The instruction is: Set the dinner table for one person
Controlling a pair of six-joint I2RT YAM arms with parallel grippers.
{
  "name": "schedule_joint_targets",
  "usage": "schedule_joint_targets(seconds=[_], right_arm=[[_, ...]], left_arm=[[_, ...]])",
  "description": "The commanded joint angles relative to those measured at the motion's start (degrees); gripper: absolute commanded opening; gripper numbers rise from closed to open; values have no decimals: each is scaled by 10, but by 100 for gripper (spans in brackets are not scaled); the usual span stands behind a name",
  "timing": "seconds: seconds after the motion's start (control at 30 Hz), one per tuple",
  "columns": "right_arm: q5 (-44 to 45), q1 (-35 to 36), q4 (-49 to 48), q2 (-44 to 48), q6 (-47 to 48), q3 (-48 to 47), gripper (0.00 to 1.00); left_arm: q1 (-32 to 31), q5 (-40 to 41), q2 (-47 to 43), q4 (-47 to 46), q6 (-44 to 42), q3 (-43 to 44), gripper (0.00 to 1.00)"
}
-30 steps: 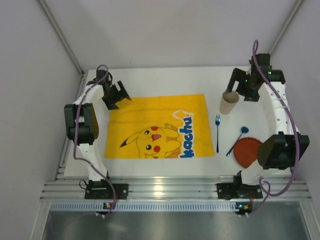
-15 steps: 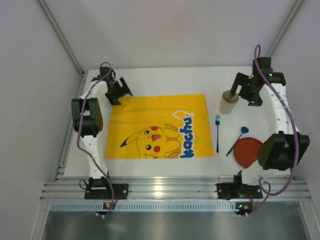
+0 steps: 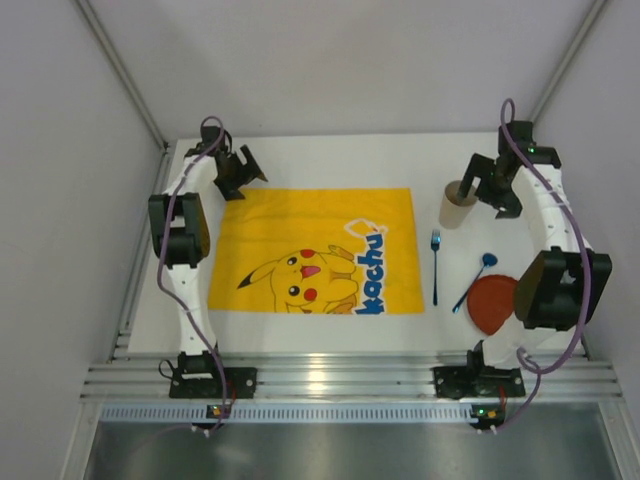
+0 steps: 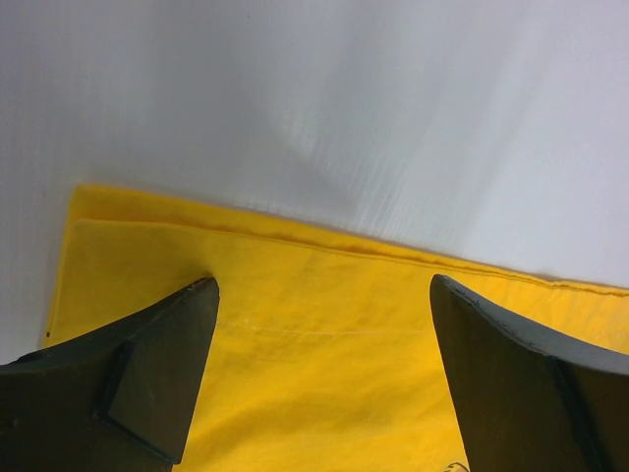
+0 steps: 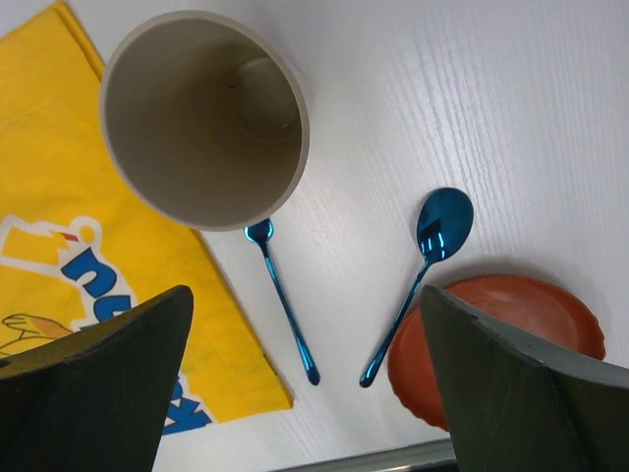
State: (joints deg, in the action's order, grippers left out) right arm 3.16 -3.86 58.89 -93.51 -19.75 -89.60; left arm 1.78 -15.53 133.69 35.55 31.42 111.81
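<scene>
Overhead, we see the dinner table (image 3: pixel 330 160) as the large white tabletop that fills the middle of the view, with both arm bases at its near edge. A yellow cloth (image 3: pixel 315 250) with a cartoon print lies flat on its left and centre part.

Right of the cloth we find four items. A beige cup (image 3: pixel 459 205) stands upright toward the far side. A blue fork (image 3: pixel 435 265) lies just beside the cloth's right edge. A blue spoon (image 3: pixel 474 282) lies at a slant further right. A red plate (image 3: pixel 493 303) sits nearer the front. The spoon's handle ends just beside the plate's rim, and we cannot tell whether the two touch.

The left gripper (image 4: pixel 319 295) hangs at the far left corner of the cloth. Its fingers are spread wide over the cloth's far edge with nothing between them. We cannot tell whether they touch the fabric.

The right gripper (image 5: pixel 305 305) hangs just to the right of the cup, fingers likewise spread and holding nothing. In its wrist view we look down into the empty cup, which stands apart from both fingers.
</scene>
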Motion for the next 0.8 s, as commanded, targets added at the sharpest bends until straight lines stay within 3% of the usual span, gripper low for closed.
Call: schedule_joint_targets(seconds=[0.0,0.27,0.33,0.37,0.47,0.53,0.57,0.77], right_arm=[[19,-15,-46,-23,-15,0,100],[43,-24,-73,-89,-28,-34,92],[53,-26,-80,-103,-29,-32,81],[53,-26,-86,-106,-28,-32,60],[56,-26,-93,-128,-25,-34,27],[56,-25,-96,-143,-21,-34,14],[55,-25,-98,-147,-21,-34,2],[50,-16,-85,-145,-9,-65,0]], left_arm=[[2,-4,29,-7,0,18,94],[3,-24,-68,-37,40,-25,95],[3,-17,-93,-38,41,-43,95],[3,-16,-118,-36,41,-50,95],[3,-12,-166,-27,34,-83,95],[3,-9,-191,-27,30,-118,95],[3,-8,-214,-29,29,-131,95],[-1,-16,-297,-31,31,-234,94]])
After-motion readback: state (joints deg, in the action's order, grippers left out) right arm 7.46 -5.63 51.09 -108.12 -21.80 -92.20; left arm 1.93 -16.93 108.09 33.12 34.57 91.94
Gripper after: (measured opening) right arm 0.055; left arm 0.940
